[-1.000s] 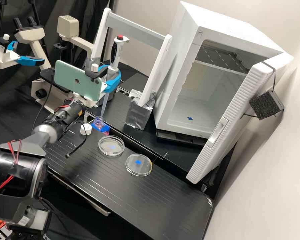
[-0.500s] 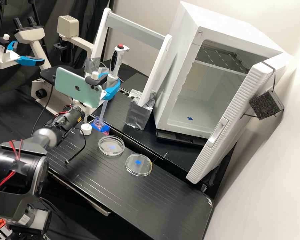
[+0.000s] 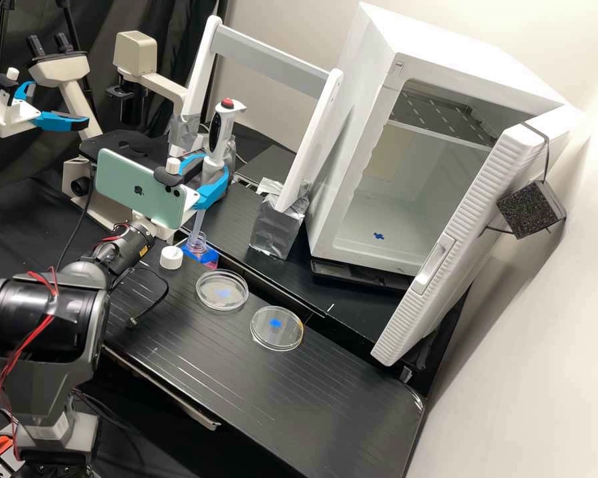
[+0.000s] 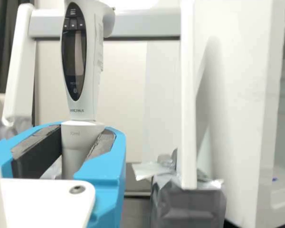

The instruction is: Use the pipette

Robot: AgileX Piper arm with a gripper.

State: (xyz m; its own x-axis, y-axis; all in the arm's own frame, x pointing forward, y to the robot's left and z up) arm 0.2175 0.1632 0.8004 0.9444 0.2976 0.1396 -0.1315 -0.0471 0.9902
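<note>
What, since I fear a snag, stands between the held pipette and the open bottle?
Nothing visible: in the high view, the pipette points down at the open bottle. The white cap lies beside that line.

High view: I observe a pale wall [image 3: 518, 372] and a dark curtain [image 3: 176, 40] behind the black bench [image 3: 339, 405]. A white cabinet [image 3: 438, 50] stands with its door [image 3: 478, 199] open (I see a shelf [image 3: 445, 114] inside), under bright light.
</note>
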